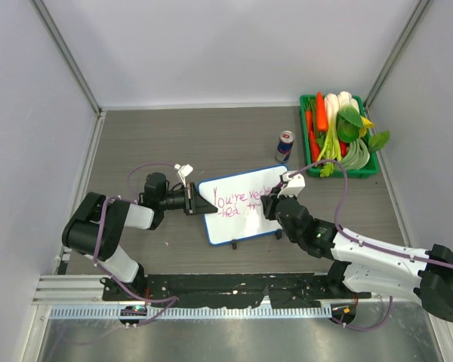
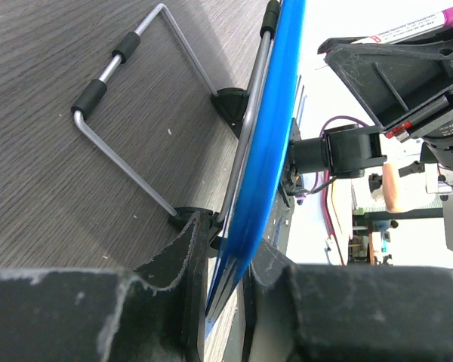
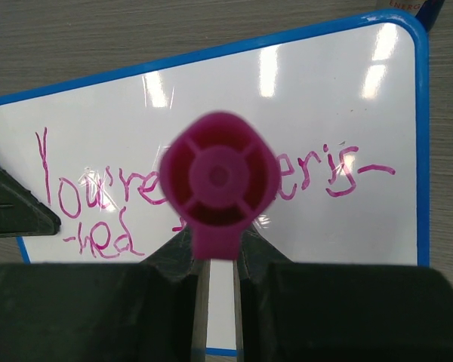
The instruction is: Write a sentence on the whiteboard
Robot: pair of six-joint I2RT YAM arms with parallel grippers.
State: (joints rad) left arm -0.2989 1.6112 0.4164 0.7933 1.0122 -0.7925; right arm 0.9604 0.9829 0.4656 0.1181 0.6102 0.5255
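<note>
While left end effector [image 1: 202, 205] clamps whiteboard [image 1: 245, 220] on grey table [image 1: 211, 143] (white-walled), right end effector [image 1: 270, 204] clamps marker [image 3: 219, 177].

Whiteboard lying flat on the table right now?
No, the whiteboard stands propped on its wire stand, blue edge pinched in the left tool.

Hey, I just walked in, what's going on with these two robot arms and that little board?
The left gripper clamps the whiteboard by its edge to steady it. The right gripper holds a magenta marker over the board. Two pink lines of the sentence, starting "You're", are on it. Whether the tip is touching the board can't be seen.
</note>
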